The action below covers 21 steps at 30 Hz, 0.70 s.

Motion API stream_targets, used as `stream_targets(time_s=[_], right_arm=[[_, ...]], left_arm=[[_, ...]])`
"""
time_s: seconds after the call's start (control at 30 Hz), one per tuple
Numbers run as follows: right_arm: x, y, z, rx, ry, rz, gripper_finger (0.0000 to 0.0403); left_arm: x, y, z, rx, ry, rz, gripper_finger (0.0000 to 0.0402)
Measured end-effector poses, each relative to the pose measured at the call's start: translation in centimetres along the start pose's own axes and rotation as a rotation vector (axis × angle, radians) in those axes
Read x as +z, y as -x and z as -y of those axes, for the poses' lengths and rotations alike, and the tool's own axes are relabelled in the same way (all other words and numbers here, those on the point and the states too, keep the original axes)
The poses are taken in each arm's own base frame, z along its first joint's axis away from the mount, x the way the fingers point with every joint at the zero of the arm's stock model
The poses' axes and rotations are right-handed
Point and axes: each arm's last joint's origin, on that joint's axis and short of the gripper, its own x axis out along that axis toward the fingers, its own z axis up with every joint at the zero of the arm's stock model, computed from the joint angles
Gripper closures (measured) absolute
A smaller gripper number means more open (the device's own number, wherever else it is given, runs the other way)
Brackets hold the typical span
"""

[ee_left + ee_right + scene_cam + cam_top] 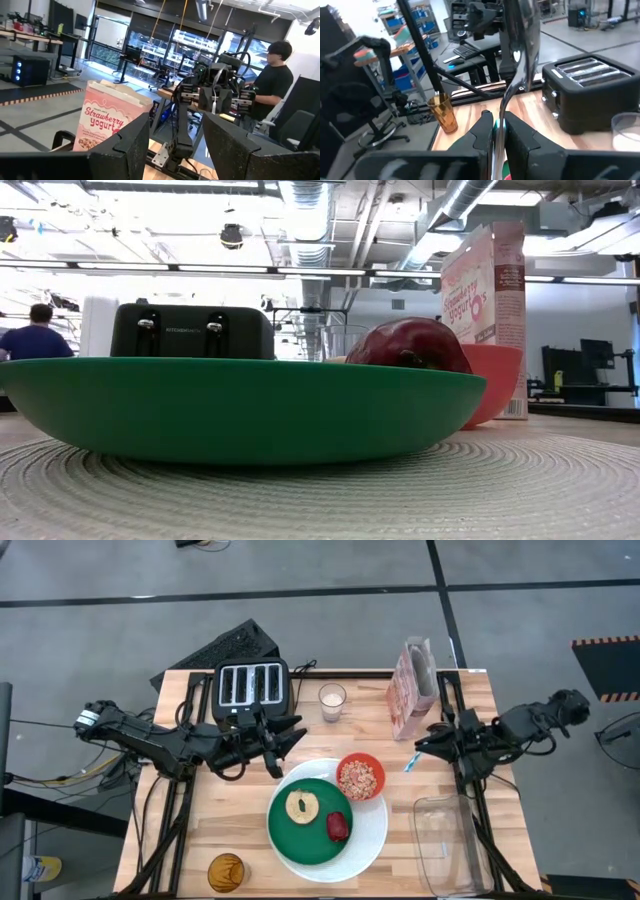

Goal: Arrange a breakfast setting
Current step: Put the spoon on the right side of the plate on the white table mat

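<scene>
A large white plate (pixel 372 832) lies near the table's front edge with a green plate (pixel 300 836) on it. The green plate carries a round toasted bread (pixel 302 806) and a dark-red fruit (pixel 338 827). A red bowl (pixel 360 776) of cereal sits on the white plate's far right rim. My right gripper (pixel 420 747) hangs over the table's right part, right of the bowl, shut on a blue-handled spoon (pixel 512 75). My left gripper (pixel 285 735) hovers open in front of the toaster (pixel 250 688), its fingers (pixel 130 145) around nothing. My right gripper pinches the spoon between its two fingers at the shaft (pixel 496 127), where a bit of the blue handle (pixel 410 762) shows. The fingers lie level, pointing toward the table's left, across the spoon. The blue handle end juts out ahead of the fingertips, clear of the table.
A glass of milk (pixel 332 700) and a strawberry yogurt cereal box (pixel 412 690) stand at the back. An amber cup (pixel 227 872) sits at the front left, a clear container (pixel 445 840) at the front right. A person (pixel 272 85) stands beyond the right arm.
</scene>
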Motion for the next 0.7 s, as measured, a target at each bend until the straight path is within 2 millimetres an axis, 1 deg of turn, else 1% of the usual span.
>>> stream_targets(time_s=[0.1, 0.23, 0.4, 0.5, 0.57, 0.63, 0.7], right_arm=[[0.1, -0.1, 0.3, -0.002, 0.044, 0.005, 0.0348], [0.5, 0.5, 0.9, -0.009, 0.08, 0.036, 0.0348], [0.9, 2.2, 1.7, -0.005, 0.097, 0.077, 0.0348], [1.0, 3.4, 2.2, -0.011, 0.072, 0.107, 0.0348], [0.4, 3.8, 2.4, 0.004, 0.049, 0.142, 0.0348], [-1.0, 3.8, 2.7, 0.041, 0.031, 0.15, 0.0348], [-2.4, 3.5, 2.9, 0.072, -0.042, 0.176, 0.0348]], left_arm=[[0.0, 0.0, 0.0, 0.003, 0.001, 0.001, 0.0231], [0.0, 0.0, 0.0, 0.003, 0.015, 0.001, 0.0231], [0.0, 0.0, 0.0, 0.004, 0.022, 0.001, 0.0231], [0.0, 0.0, 0.0, 0.004, 0.027, 0.001, 0.0231], [0.0, 0.0, 0.0, 0.004, 0.026, 0.001, 0.0231], [0.0, 0.0, 0.0, 0.004, 0.026, 0.001, 0.0231], [0.0, 0.0, 0.0, 0.005, 0.026, 0.001, 0.0231]])
